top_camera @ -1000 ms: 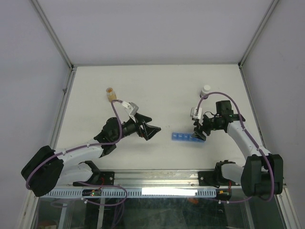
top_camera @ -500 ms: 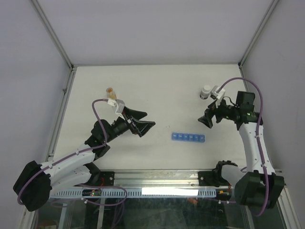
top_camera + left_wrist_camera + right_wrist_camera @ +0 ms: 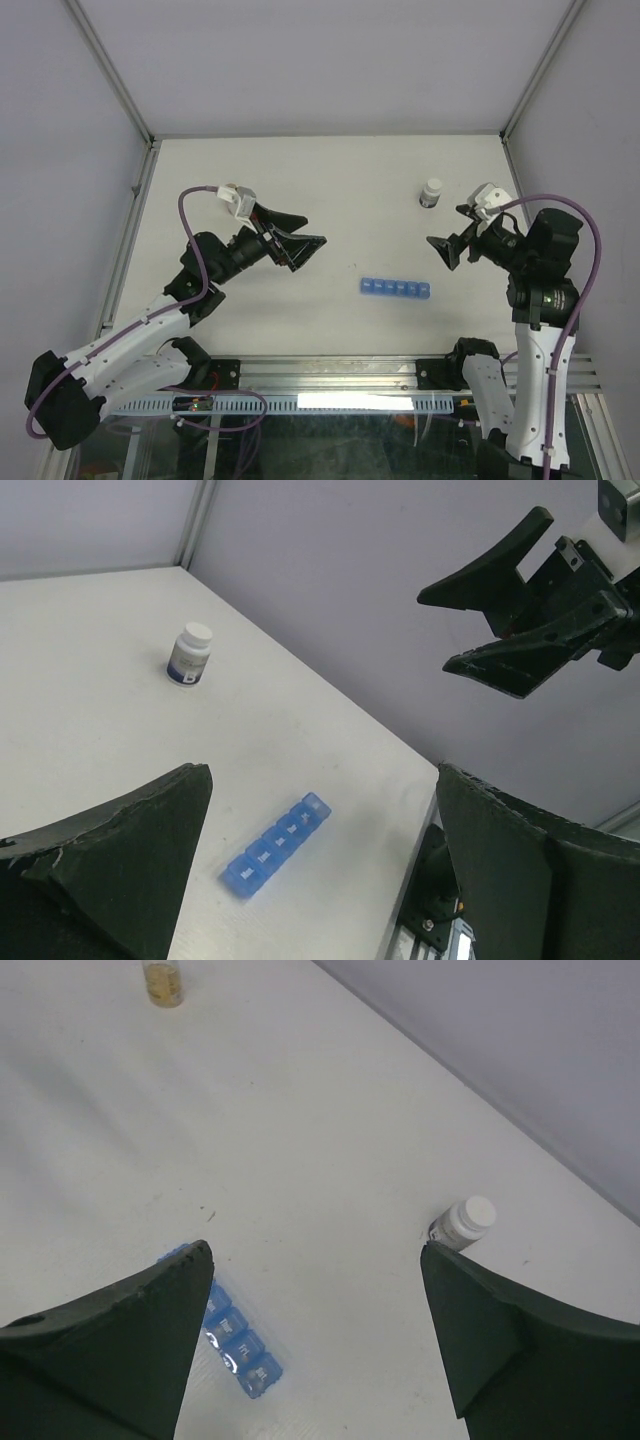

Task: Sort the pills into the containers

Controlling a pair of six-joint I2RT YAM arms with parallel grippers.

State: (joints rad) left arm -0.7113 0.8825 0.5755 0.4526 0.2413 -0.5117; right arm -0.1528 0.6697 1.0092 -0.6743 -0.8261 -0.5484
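Note:
The blue pill organizer (image 3: 396, 288) lies flat on the white table with its lids down. It also shows in the left wrist view (image 3: 277, 844) and the right wrist view (image 3: 230, 1340). I see no loose pills. Orange-tan bits fill a small clear vial (image 3: 163, 980) at the far left, which my left wrist hides in the top view. My left gripper (image 3: 313, 230) is open, empty and raised, left of the organizer. My right gripper (image 3: 443, 224) is open, empty and raised, above and right of it. It shows in the left wrist view (image 3: 435, 630).
A small white-capped bottle (image 3: 431, 192) stands at the back right; it also shows in the left wrist view (image 3: 189, 654) and the right wrist view (image 3: 462, 1223). Metal frame rails edge the table (image 3: 350, 170), with grey walls behind.
My right gripper has left the organizer's right end and lifted up and to the right. My left gripper has risen and drawn back toward the far left, covering the vial in the top view.

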